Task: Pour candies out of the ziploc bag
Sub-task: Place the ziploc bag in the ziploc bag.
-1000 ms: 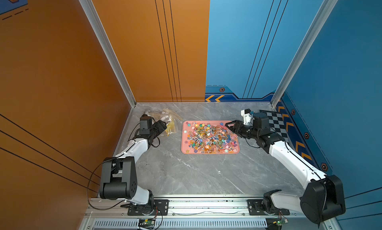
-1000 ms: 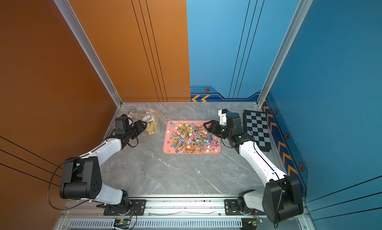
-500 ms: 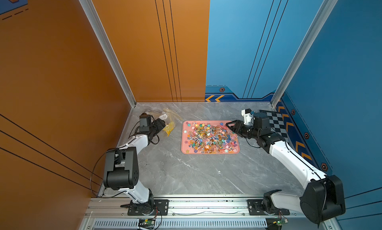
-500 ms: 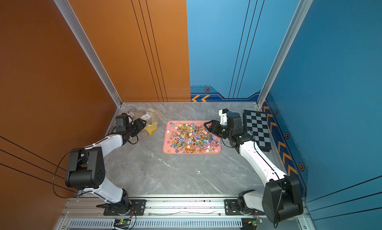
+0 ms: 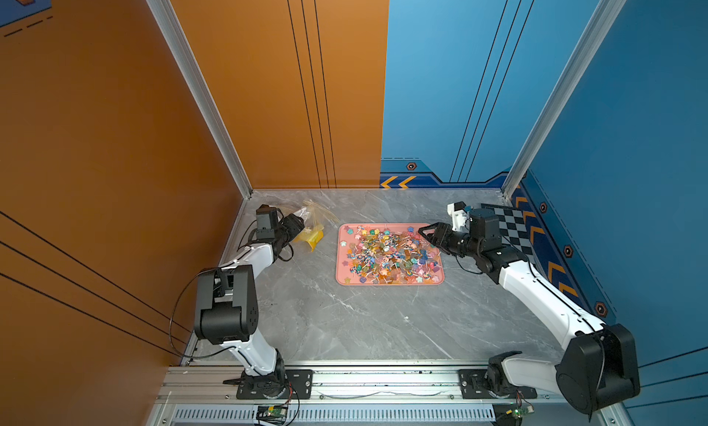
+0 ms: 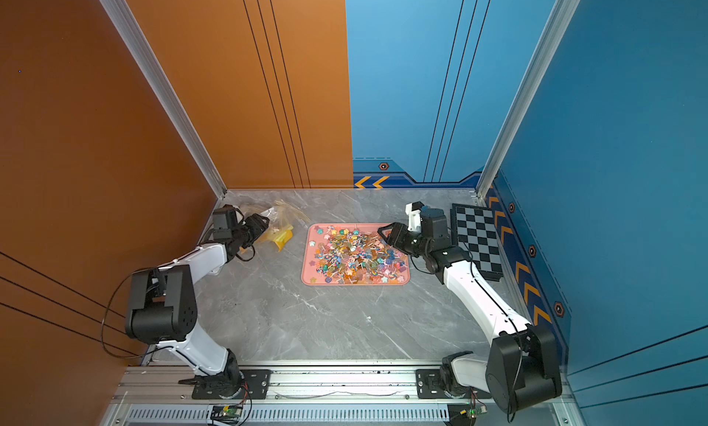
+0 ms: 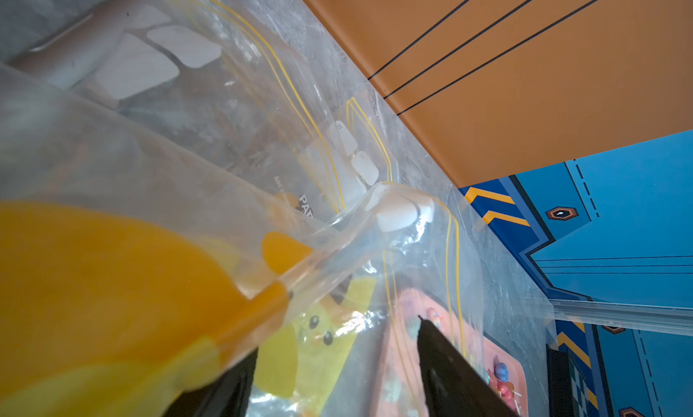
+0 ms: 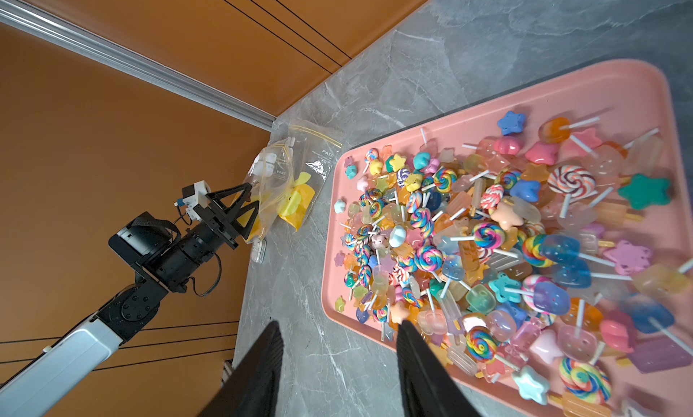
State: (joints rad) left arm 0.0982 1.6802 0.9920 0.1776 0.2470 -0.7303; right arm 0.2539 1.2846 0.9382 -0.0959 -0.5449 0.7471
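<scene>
Top views: both show a pink tray (image 5: pixel 342 271) on the grey marble tabletop (image 5: pixel 344 328).
Left gripper (image 5: pixel 299 229): well left of the tray, jaws spread wide, clear plastic lying loose between them, nothing clamped.
Ziploc bag (image 5: pixel 315 221): crumpled on the tabletop left of the tray, at the left gripper's tips, yellow print on it.
Candies (image 5: pixel 387 253): heaped in the tray, swirl lollipops and stars.
Right gripper (image 5: pixel 427 236): over the tray's right edge, jaws apart, empty.
Checkerboard (image 5: pixel 513 229): right of the tray.
</scene>
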